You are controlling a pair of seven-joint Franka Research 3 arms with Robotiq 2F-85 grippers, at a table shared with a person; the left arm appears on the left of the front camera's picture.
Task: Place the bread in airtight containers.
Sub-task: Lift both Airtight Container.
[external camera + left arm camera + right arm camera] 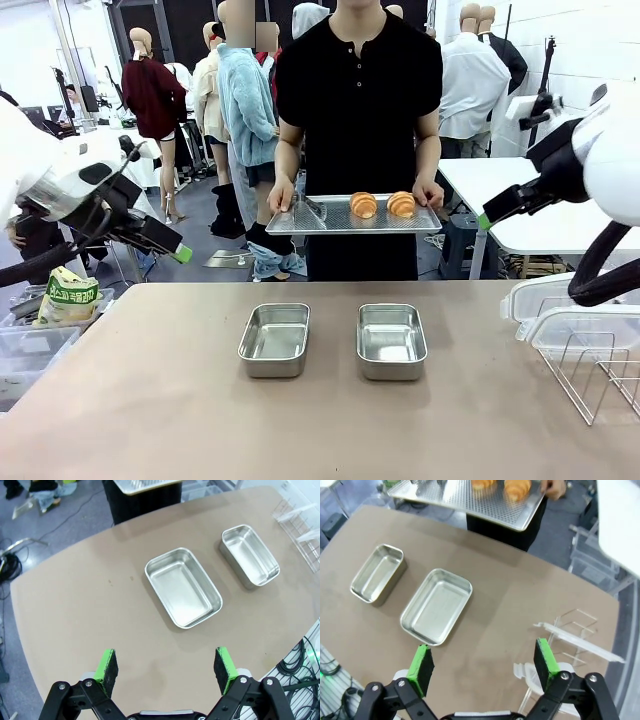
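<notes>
2 croissants (363,205) on 1 tray (340,219), 2 steel tubs (275,340) — both empty

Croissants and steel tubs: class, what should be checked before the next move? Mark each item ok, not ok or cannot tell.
1. Left tub empty and uncovered: ok.
2. Right tub empty and uncovered: ok.
3. Left gripper open, holding nothing: ok.
4. Right gripper open, holding nothing: ok.
5. Left croissant and right croissant set down on the table: not ok; both lie on the tray that the person holds.
</notes>
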